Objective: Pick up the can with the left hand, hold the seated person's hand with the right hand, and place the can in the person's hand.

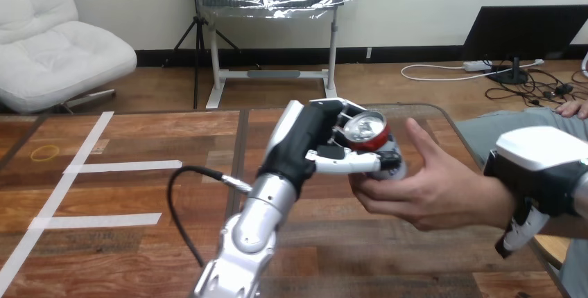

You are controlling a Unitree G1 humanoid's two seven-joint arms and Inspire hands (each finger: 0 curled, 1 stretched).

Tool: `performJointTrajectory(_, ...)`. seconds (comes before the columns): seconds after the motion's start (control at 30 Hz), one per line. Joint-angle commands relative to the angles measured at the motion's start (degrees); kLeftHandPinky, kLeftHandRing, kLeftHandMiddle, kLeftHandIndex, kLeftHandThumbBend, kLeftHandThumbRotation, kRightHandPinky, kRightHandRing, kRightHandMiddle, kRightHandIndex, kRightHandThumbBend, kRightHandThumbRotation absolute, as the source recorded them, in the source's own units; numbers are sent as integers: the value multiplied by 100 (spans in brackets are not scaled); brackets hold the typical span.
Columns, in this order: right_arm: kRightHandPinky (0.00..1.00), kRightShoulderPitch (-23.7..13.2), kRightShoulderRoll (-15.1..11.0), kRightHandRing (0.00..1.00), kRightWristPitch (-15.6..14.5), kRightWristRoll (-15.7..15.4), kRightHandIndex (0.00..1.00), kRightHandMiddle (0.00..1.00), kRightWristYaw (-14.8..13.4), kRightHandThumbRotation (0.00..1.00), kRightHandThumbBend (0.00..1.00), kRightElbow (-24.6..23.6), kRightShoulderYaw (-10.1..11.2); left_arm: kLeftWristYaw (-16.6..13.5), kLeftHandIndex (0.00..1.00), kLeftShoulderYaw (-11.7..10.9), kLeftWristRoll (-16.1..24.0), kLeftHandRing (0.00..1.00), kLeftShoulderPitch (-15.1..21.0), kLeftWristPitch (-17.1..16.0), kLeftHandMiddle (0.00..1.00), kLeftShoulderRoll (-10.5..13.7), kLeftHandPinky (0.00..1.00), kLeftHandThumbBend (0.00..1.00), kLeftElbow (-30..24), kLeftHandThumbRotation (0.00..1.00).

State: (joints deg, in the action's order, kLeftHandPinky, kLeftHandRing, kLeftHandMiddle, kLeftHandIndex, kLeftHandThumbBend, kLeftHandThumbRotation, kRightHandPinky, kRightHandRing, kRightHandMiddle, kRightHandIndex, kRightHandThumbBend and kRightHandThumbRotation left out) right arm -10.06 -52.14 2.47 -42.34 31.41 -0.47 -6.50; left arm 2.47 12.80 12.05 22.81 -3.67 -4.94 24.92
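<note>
**Can held at the person's open hand**

The red metal can with the silver lid (366,129) is off the wooden tabletop (125,197), above its far right part, short of the far edge; it is tilted, so that the lid faces up and toward the camera. The side of the can is largely covered, and no writing on it can be read. The robot's left hand (304,142) is clamped round the can from the left; one black-and-white finger (344,165) lies across the near side of the can, and others reach round it behind the lid. The silver forearm (248,239) of that arm rises from the bottom edge of the view, over the middle of the tabletop.

The person's hand (419,190) comes in from the right side, palm open and turned toward the can; its fingertips lie under the can's lower end and touch it, and its thumb stands upright just beside the can on the right.

The robot's right hand (534,177) sits over the person's wrist; its white shell lies on top, and one finger (516,234) curls down over the near side of the wrist.

Well apart, on the left part of the tabletop, lie strips of white tape (104,167); near the far left corner lies a thin yellow ring (46,152).
</note>
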Motion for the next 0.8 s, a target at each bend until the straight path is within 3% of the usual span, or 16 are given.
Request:
performJointTrajectory(0.0,10,-770,-279,17,-46,106,30,25,-22,0,74,-438,421,-70,50,74,-23,40,598,-148,44,-281,38,62,151,0)
performJointTrajectory(0.77,10,-1019,-318,17,39,72,30,25,59,0,76,-498,372,-199,47,511,54,39,809,-224,43,-876,36,65,631,0)
